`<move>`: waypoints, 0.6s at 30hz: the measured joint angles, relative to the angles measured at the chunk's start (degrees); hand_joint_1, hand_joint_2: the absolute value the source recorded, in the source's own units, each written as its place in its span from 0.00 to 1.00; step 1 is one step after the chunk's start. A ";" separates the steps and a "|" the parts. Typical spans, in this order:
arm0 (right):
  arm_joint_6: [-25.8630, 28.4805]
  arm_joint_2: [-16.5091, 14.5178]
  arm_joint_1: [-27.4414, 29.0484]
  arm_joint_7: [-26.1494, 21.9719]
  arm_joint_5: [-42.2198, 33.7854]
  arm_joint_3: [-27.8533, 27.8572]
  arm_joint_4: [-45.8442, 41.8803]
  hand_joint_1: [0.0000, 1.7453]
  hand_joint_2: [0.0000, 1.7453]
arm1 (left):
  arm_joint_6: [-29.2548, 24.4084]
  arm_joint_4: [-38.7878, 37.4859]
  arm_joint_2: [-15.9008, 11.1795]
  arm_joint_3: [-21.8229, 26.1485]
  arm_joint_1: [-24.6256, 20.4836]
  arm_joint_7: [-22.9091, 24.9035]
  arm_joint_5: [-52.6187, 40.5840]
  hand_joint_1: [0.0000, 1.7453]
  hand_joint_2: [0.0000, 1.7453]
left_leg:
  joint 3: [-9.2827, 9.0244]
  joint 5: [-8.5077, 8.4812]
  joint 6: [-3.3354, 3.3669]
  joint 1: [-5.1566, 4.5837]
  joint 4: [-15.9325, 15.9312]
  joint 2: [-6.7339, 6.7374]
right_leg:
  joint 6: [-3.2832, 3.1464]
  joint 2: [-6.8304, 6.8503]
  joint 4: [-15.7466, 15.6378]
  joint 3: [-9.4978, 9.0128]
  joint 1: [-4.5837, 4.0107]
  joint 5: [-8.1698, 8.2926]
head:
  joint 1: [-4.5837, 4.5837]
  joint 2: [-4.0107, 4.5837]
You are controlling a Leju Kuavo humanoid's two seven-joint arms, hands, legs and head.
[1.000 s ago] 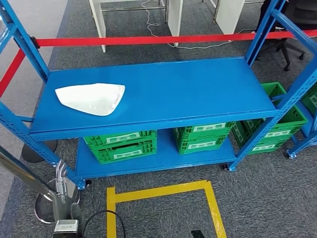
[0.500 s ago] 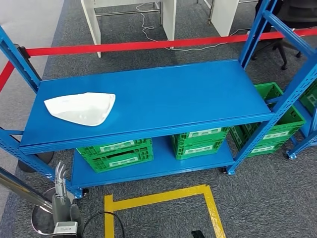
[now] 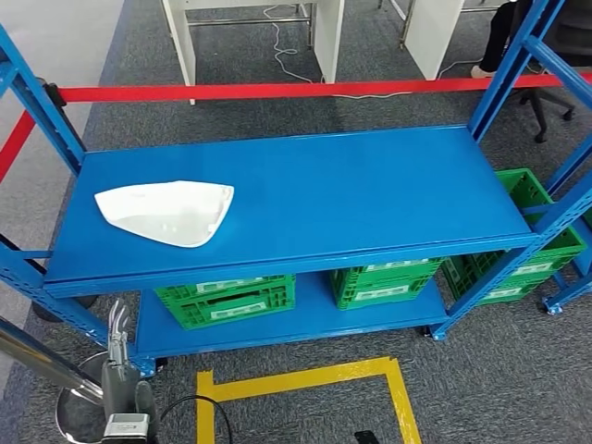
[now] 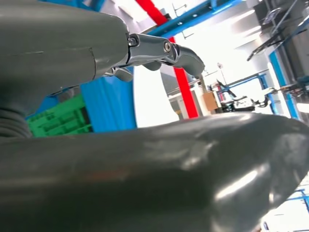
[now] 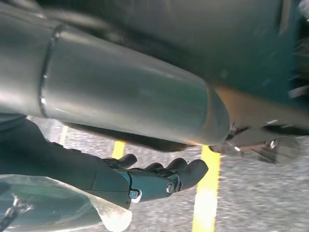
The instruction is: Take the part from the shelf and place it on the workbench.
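White part (image 3: 167, 212) unmoved on shelf (image 3: 335, 194), view shifted, left hand (image 3: 118, 356) seemingly empty

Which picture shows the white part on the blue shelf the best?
The head view. There the whole white part lies in plain sight on the blue shelf, toward its left end. The left wrist view catches the shelf's blue past the left robot hand; the right wrist view looks at floor.

My left hand (image 3: 120, 370) hangs low at my side, fingers (image 3: 117, 324) straight and apart, holding nothing. My right hand (image 5: 146, 179) hangs too, its dark fingers (image 5: 189, 170) loosely curled, empty.
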State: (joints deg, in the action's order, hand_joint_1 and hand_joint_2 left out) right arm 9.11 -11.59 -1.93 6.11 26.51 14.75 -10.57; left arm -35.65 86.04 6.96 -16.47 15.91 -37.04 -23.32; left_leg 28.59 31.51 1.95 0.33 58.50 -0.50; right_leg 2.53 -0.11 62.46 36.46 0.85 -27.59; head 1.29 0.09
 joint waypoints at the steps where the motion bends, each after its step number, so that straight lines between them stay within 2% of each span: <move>1: -0.04 -0.01 -0.02 -0.04 0.00 0.00 0.01 0.00 0.00 | 0.00 -0.01 0.00 -0.02 -0.02 0.01 0.01 0.00 0.00 | -0.32 0.42 -0.29 -0.10 -0.03 0.00 | -0.27 0.04 -2.18 -1.02 -0.11 0.83 | -0.02 0.00; 4: -0.09 -0.01 -0.06 -0.21 0.06 0.01 0.03 0.00 0.00 | 0.00 0.02 -0.02 -0.13 -0.13 0.02 0.10 0.00 0.00 | -0.81 1.02 -1.13 -0.23 -0.53 0.07 | -1.08 0.03 -3.46 -1.98 -0.23 0.31 | -0.22 0.00; 6: -0.10 -0.01 0.00 -0.61 0.08 0.03 0.03 0.00 0.00 | -0.01 0.10 -0.04 -0.19 -0.24 0.01 0.11 0.00 0.00 | -0.59 2.01 -1.80 -0.15 0.85 0.13 | -1.74 0.05 -3.98 -2.64 0.01 0.01 | -0.31 0.00; 7: -0.13 -0.02 -0.03 -0.84 0.09 0.04 0.03 0.00 0.00 | -0.02 0.14 -0.05 -0.20 -0.27 0.01 0.10 0.00 0.00 | 0.48 3.10 -2.13 -0.09 3.24 0.16 | -2.07 0.08 -4.19 -3.08 0.15 -0.18 | -0.38 0.00; 9: -0.16 -0.02 -0.11 -1.14 0.16 0.04 0.03 0.00 0.00 | -0.02 0.14 -0.12 -0.20 -0.24 0.01 0.10 0.00 0.00 | 4.92 5.95 -2.61 0.06 11.19 0.19 | -2.53 0.12 -4.30 -3.80 0.18 -0.79 | -0.44 0.00; 10: -0.16 -0.02 -0.11 -1.21 0.23 0.04 0.03 0.00 0.00 | -0.02 0.14 -0.16 -0.20 -0.21 0.02 0.11 0.00 0.00 | 7.23 6.68 -2.75 0.12 14.68 0.19 | -2.58 0.10 -4.30 -4.20 0.18 -1.14 | -0.43 0.00; 11: -0.16 -0.02 -0.06 -1.26 0.31 0.05 0.03 0.00 0.00 | -0.02 0.14 -0.22 -0.21 -0.18 0.02 0.13 0.00 0.00 | 8.87 6.31 -2.81 0.15 16.57 0.19 | -2.56 0.06 -4.29 -4.71 0.18 -1.55 | -0.43 0.00; 12: -0.15 -0.02 -0.01 -1.28 0.39 0.06 0.03 0.00 0.00 | -0.02 0.14 -0.27 -0.21 -0.18 0.02 0.12 0.00 0.00 | 9.48 4.66 -2.77 0.17 16.26 0.19 | -2.51 -0.01 -4.29 -5.32 0.18 -1.98 | -0.44 0.00; 14: -0.16 -0.04 0.06 -1.33 0.50 0.08 0.03 0.00 0.00 | -0.02 0.14 -0.34 -0.22 -0.19 0.02 0.07 0.00 0.00 | 8.07 -0.87 -2.41 0.17 10.10 0.20 | -2.26 -0.16 -4.33 -6.46 0.18 -2.93 | -0.44 0.00; 15: -0.16 -0.06 0.03 -1.34 0.54 0.09 0.05 0.00 0.00 | -0.02 0.14 -0.38 -0.22 -0.20 0.02 0.03 0.00 0.00 | 7.04 -2.84 -2.15 0.05 6.80 0.21 | -1.98 -0.23 -4.32 -6.86 0.09 -3.41 | -0.43 0.00; 16: -0.17 -0.09 -0.04 -1.36 0.54 0.10 0.07 0.00 0.00 | -0.02 0.14 -0.40 -0.24 -0.25 0.03 0.01 0.00 0.00 | 6.05 -3.77 -1.84 -0.07 4.03 0.24 | -1.61 -0.31 -4.32 -6.99 0.02 -3.82 | -0.45 0.00; 18: -0.19 -0.12 -0.19 -1.37 0.53 0.13 0.10 0.00 0.00 | -0.02 0.14 -0.41 -0.31 -0.29 0.10 -0.01 0.00 0.00 | 5.19 -3.36 -1.23 -0.35 1.78 0.25 | -0.75 -0.30 -4.47 -7.38 -0.11 -4.06 | -0.40 0.00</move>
State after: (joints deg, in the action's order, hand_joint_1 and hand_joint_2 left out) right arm 8.92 -11.71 -2.12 4.75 27.04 14.88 -10.46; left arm -35.67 86.18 6.55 -16.78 15.62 -36.94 -23.32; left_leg 33.79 28.15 0.72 -0.02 60.28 -0.26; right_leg 1.77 -0.41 57.98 29.08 0.74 -31.65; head 0.89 0.09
